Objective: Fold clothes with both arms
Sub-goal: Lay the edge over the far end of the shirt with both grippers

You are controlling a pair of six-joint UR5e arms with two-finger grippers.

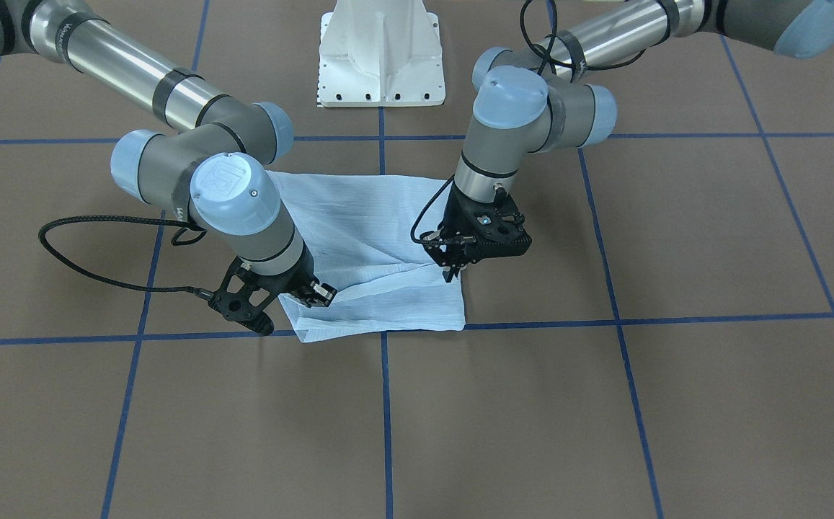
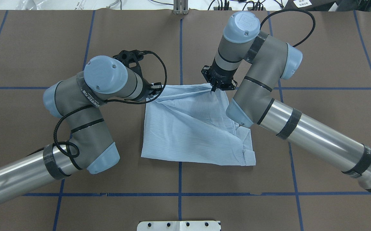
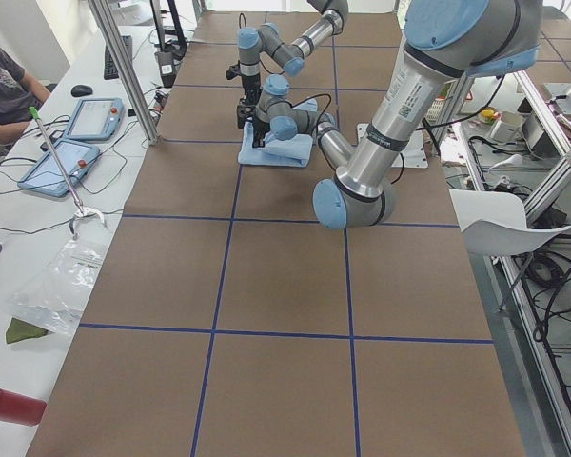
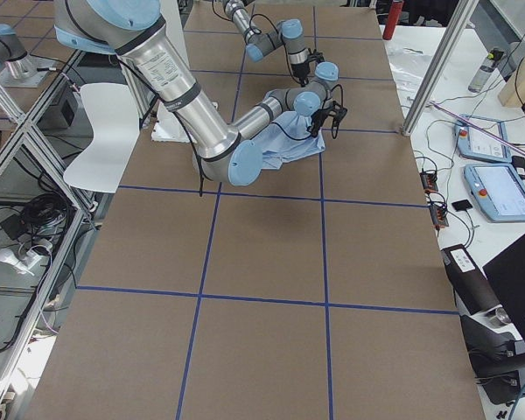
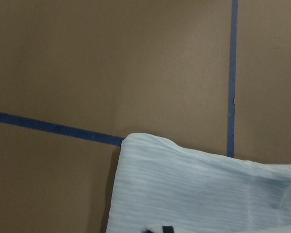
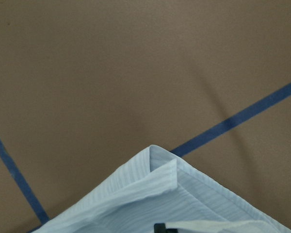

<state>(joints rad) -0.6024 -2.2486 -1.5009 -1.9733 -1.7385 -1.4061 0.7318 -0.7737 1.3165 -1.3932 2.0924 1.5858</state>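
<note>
While the black left gripper (image 1: pixel 451 272) and black right gripper (image 1: pixel 320 294) each pinch a corner of the thin pale-blue striped shirt (image 1: pixel 359 223), half-folded mid brown counter (image 1: pixel 604 404), slipping fingers (image 1: pixel 448 268) or uneven pulling could skew the fold.

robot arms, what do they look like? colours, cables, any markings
Both the left arm and right arm are silver-grey metal tubes with darker grey joints, light-blue caps, some embossed with a UR logo, and black bands. A black cable loops along each to a black two-finger gripper: left gripper, right gripper.
</note>
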